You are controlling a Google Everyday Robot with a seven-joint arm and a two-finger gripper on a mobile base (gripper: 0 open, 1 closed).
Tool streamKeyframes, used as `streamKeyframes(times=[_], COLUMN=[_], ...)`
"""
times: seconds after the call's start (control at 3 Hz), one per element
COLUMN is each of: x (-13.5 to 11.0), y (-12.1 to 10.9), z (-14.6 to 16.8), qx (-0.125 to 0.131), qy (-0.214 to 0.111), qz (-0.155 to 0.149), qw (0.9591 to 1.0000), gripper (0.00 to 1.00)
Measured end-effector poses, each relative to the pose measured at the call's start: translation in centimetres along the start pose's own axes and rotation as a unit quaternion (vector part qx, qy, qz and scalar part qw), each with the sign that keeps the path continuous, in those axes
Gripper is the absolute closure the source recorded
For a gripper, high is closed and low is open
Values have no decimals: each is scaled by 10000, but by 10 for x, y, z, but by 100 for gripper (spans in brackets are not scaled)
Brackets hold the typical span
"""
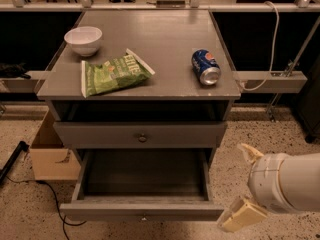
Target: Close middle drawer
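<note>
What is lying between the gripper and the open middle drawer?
Nothing: in the camera view, only speckled floor separates the open gripper, low right, from the middle drawer.

**A lab-style test bay**

I am looking into what reads as a lab or test area rather than a lived-in room. The floor (280, 129) is speckled terrazzo, the sort laid in commercial buildings. A lone grey table (150, 34) stands against dark bays framed by pale metal rails (270, 76). A white cable (273, 39) loops down on the right and a black cable (59, 209) trails over the floor on the left. A cardboard box (50, 156) sits on the floor just beside the table. On the table lie a white bowl (83, 39), a green chip bag (114, 74) and a blue soda can (205, 67). My gripper (235, 186) hangs low at the right, near the table's front corner, fingers spread apart.
</note>
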State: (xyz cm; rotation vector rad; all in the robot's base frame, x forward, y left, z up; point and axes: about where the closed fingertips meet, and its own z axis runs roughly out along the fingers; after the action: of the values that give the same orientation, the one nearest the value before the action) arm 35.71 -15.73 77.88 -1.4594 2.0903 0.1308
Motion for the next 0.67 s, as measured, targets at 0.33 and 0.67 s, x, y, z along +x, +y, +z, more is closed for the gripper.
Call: streamKeyframes(times=[0.33, 0.67], x=[0, 0], y=[1, 1], z=[0, 0], qx=[-6, -6], qy=[4, 4], qz=[5, 5], qw=[10000, 10000], gripper=[2, 25])
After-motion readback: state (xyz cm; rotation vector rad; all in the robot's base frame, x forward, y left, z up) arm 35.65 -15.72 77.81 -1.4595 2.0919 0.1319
